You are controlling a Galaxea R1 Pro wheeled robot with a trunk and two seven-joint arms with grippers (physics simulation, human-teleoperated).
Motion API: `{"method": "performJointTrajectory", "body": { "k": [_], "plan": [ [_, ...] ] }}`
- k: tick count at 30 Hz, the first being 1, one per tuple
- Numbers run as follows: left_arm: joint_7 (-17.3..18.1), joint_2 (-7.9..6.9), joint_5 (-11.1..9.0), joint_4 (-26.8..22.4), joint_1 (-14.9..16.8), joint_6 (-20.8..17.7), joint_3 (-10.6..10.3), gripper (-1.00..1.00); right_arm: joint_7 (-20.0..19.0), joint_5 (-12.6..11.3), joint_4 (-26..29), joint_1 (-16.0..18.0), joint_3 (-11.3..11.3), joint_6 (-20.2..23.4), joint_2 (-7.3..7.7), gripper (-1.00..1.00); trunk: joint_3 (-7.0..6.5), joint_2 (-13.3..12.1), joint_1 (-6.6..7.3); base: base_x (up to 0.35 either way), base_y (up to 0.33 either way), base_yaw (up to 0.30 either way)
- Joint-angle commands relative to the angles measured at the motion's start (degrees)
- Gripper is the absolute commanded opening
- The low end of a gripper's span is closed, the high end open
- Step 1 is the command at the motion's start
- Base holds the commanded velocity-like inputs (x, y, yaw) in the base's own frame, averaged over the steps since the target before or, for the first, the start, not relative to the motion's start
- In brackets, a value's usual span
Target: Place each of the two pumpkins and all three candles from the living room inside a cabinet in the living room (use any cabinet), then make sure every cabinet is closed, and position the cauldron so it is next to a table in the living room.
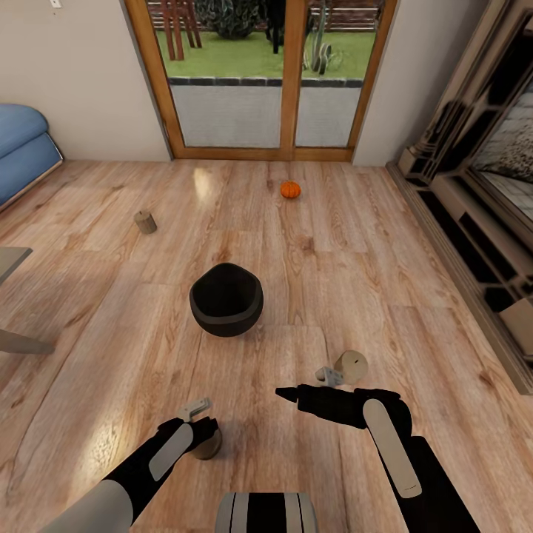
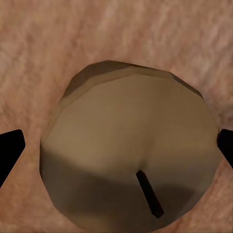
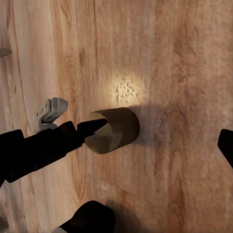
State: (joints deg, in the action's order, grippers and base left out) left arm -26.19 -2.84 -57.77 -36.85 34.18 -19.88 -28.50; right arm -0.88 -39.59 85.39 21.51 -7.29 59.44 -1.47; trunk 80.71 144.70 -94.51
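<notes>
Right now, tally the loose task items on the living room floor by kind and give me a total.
Candles: 3, far left, under the left gripper, beside the right gripper
Pumpkins: 1
Cauldrons: 1
Total: 5

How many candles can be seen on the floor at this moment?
3. One candle stands far left near the sofa; one lies tipped just beyond the right gripper; one sits under the left gripper. Others may be out of frame.
</notes>
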Motion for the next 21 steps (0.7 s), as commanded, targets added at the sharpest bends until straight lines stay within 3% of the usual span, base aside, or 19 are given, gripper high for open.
{"method": "performJointTrajectory", "body": {
  "k": [1,21],
  "plan": [
    [-0.4,-0.15,-0.1,0.9,0.0,-0.2,-0.3,1.00,-0.1,0.1,0.0,0.0,0.0,0.2,-0.02,1.00,0.04,0.0,0.00,0.000,0.000,0.000],
    [0.1,-0.56,-0.6,0.9,0.0,-0.5,-0.3,1.00,-0.1,0.1,0.0,0.0,0.0,0.2,-0.02,1.00,0.04,0.0,0.00,0.000,0.000,0.000]
  ]
}}
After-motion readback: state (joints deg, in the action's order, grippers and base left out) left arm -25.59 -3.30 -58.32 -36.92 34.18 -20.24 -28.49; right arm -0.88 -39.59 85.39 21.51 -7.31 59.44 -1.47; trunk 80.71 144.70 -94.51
